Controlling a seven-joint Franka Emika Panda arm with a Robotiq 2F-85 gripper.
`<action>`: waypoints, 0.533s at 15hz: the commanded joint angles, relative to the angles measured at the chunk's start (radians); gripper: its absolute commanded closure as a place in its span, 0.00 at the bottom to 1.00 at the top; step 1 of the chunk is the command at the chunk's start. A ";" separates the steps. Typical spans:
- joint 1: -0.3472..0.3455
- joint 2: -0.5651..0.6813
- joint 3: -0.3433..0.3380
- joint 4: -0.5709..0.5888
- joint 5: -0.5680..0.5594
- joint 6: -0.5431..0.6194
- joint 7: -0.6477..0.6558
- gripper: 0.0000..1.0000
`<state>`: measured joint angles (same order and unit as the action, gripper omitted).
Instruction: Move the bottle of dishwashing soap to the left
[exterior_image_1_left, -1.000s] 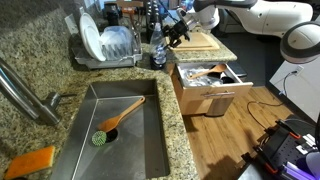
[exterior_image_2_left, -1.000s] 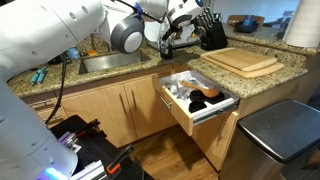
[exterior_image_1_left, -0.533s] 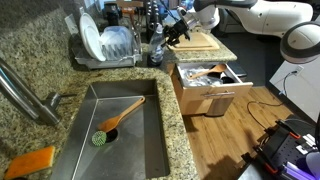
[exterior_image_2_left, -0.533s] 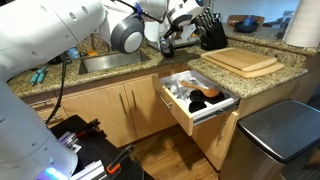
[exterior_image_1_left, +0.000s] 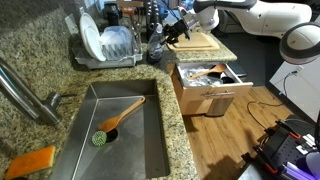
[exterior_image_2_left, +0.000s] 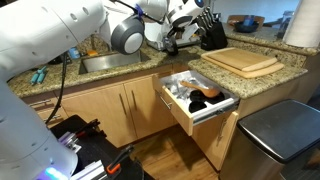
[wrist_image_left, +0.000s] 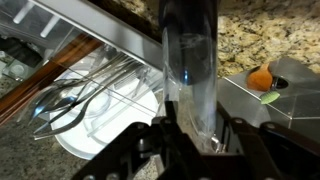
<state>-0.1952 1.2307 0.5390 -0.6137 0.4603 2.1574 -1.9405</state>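
Note:
In the wrist view the bottle of dishwashing soap (wrist_image_left: 190, 60) stands upright, a slim translucent bottle with dark bluish contents. It sits between the black fingers of my gripper (wrist_image_left: 196, 132), which press on its upper body from both sides. In an exterior view the gripper (exterior_image_1_left: 166, 34) is at the counter's far end, right beside the dish rack (exterior_image_1_left: 105, 45), with the bottle (exterior_image_1_left: 157, 50) just below it. In an exterior view the gripper (exterior_image_2_left: 173, 38) hangs behind the sink and largely hides the bottle.
The rack holds white plates. A sink (exterior_image_1_left: 150, 140) contains a wooden dish brush (exterior_image_1_left: 118, 118), with a faucet (exterior_image_1_left: 25, 95) beside it. A cutting board (exterior_image_2_left: 245, 60), a knife block (exterior_image_2_left: 212, 34) and an open drawer (exterior_image_2_left: 215, 108) lie on the other side.
The jaws have closed onto the bottle over the last second. The arm and the bottle have moved slightly.

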 joint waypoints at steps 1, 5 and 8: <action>-0.004 -0.075 -0.040 -0.031 -0.032 0.114 0.004 0.86; -0.022 -0.196 -0.165 -0.093 -0.184 0.051 0.078 0.86; -0.063 -0.251 -0.178 -0.111 -0.188 0.020 0.111 0.86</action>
<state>-0.2087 1.0877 0.3718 -0.6318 0.2695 2.1989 -1.8446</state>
